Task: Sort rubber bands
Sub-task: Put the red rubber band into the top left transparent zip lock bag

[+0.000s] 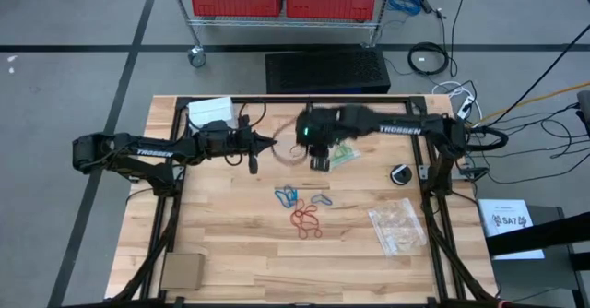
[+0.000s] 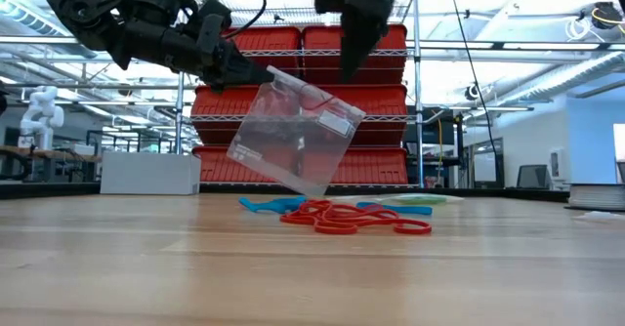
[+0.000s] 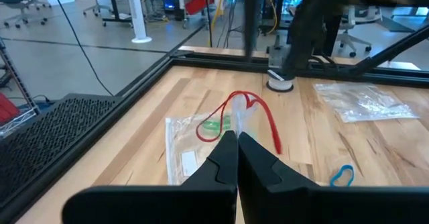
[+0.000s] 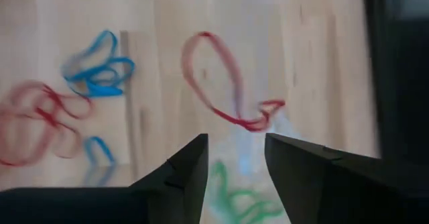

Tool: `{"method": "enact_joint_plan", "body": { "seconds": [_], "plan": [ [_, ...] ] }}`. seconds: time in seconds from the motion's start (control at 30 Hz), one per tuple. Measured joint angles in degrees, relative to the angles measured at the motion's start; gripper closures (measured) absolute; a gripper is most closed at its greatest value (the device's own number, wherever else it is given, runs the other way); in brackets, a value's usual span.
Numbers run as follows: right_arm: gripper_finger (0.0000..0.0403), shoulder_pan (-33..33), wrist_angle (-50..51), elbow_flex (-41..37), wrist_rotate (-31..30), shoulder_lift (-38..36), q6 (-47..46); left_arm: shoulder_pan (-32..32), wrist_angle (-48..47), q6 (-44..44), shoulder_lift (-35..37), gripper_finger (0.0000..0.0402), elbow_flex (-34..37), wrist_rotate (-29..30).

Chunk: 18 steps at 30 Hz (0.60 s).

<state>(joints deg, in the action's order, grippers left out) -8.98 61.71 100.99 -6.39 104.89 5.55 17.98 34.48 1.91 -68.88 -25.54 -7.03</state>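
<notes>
A light wooden slatted table (image 1: pixel 230 253) is seen from above, with two dark robot arms reaching in from either side. The left gripper (image 2: pixel 262 75) is raised above the table, its fingers clenched on the top edge of a clear, flat plastic bag (image 2: pixel 293 136), which hangs tilted in the air. A thin red rubber band (image 3: pixel 268 120) is at the bag's mouth; whether it lies fully inside or is draped over the edge is hard to tell. The right gripper (image 4: pixel 234 160) hovers just above the bag with its fingers parted and nothing between them.

On the table below lie the loose rubber bands: a tangle of red loops (image 1: pixel 307 220), and blue loops (image 1: pixel 288 196) just beside them. A second clear bag with green bands inside (image 1: pixel 343 153) lies near the right gripper. A third clear plastic bag (image 1: pixel 398 225) rests well apart, toward the right side.

The bands look very light, soft and stretchy, and apt to tangle or snag. A pinch on a single strand at the edge of the pile, with fingertips close to the wood, seems the safest hold.
</notes>
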Motion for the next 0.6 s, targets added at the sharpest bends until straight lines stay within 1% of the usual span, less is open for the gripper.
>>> {"method": "enact_joint_plan", "body": {
  "seconds": [0.13, 0.27, 0.33, 0.43, 0.6],
  "plan": [
    [0.0261, 6.7, -6.1, -4.1, -10.3, 0.1, 5.4, 0.0, 0.1, 0.0, 0.0, 0.0402, 0.0, 0.0],
    [0.0261, 10.9, -13.8, -8.3, -18.2, 0.1, 9.7, 0.0, 0.6, 0.0, 0.0, 0.0402, 0.0, 0.0],
    [0.0261, 11.5, -16.9, -10.2, -20.1, 0.1, 10.9, 0.0, 0.8, 0.0, 0.0, 0.0402, 0.0, 0.0],
    [0.0261, 10.9, -21.1, -12.5, -21.0, 0.1, 11.6, 0.0, 1.0, 0.0, 0.0, 0.0402, 0.0, 0.0],
    [0.0269, 8.8, -22.8, -13.9, -21.1, 0.1, 12.1, 0.0, 1.0, 0.0, 0.0, 0.0402, 0.0, 0.0]
  ]
}}
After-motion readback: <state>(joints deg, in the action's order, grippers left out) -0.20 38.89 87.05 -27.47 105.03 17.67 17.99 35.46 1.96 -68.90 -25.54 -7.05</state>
